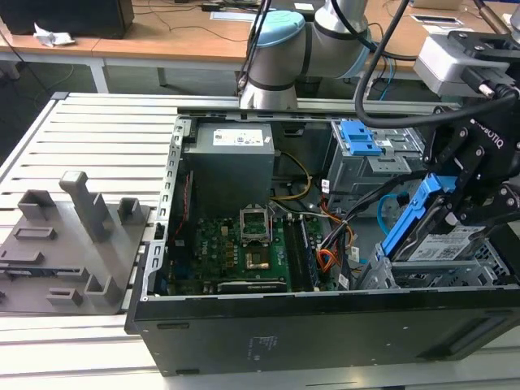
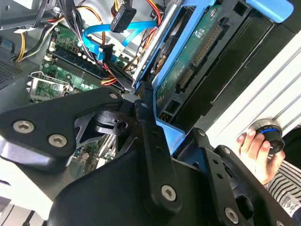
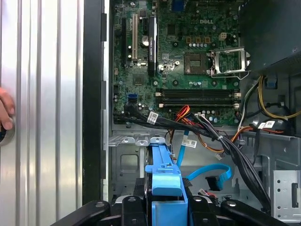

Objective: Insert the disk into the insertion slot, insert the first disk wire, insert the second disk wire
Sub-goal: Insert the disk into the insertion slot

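**Blue-framed disk held tilted at the slot, both wires loose**

Slatted metal forms the table (image 1: 106, 138), and on it a black case (image 1: 325, 325) lies open with its side off. The arm (image 1: 284, 49) rises behind the case and reaches over its far edge to the exterior view's right. Inside the case, a green board (image 1: 236, 252) covers the floor below a grey power supply (image 1: 231, 166). A tall grey cage (image 1: 382, 158) with a blue latch stands in the far corner.

Nearer the front wall sits the slot (image 1: 487, 260), a low bay of perforated grey metal. The disk (image 1: 445, 244) is over it, steeply tilted, with its blue caddy rail uppermost and its lower end down at the bay's mouth. It is not lying flat in the bay. Whether it touches the metal cannot be told.

The gripper (image 1: 451, 203) has its jaws closed narrowly on the caddy. In the first wrist view the blue frame shows clamped between the fingers (image 3: 129, 207).

The second wire (image 2: 117, 33), light blue, loops freely among the black cables, apart from the disk. The first wire (image 2: 150, 8), red-orange, ends in a dark plug resting against that blue loop.

A hand (image 2: 254, 146) rests on a round knob (image 2: 270, 134) outside the case.
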Tool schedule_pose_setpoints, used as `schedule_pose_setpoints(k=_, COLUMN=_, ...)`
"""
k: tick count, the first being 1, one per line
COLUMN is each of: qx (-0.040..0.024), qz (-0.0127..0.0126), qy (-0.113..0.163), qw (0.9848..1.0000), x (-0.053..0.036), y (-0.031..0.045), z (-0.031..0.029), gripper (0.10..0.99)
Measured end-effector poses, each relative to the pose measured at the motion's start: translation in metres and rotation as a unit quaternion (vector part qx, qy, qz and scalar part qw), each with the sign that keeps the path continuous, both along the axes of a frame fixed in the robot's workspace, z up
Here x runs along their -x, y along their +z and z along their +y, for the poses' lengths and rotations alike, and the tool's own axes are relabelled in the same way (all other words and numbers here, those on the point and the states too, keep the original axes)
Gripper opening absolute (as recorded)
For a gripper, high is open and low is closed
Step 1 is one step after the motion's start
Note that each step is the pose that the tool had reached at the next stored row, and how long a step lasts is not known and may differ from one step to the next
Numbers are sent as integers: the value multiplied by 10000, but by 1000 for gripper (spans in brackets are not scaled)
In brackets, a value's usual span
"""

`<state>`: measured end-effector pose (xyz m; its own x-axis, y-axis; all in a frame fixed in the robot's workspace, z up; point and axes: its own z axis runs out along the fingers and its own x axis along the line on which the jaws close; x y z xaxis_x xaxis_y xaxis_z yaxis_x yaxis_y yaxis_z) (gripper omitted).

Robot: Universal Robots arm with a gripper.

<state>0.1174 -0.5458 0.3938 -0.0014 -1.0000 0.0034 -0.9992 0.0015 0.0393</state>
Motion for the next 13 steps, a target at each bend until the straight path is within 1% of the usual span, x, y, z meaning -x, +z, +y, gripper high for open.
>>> schedule_pose_setpoints(k=4, qx=-1, qz=0, qy=0, qw=10000, x=0, y=-2, z=0, gripper=376)
schedule_pose_setpoints(k=5, qx=-1, qz=0, qy=0, qw=10000, x=0, y=-2, z=0, gripper=439)
schedule_pose_setpoints(k=11, qx=0, qz=0, qy=0, qw=10000, x=0, y=-4, z=0, gripper=439)
schedule_pose_setpoints(k=12, qx=-1, qz=0, qy=0, qw=10000, x=0, y=-4, z=0, gripper=427)
schedule_pose_setpoints(k=13, qx=0, qz=0, qy=0, qw=10000, x=0, y=-5, z=0, gripper=361)
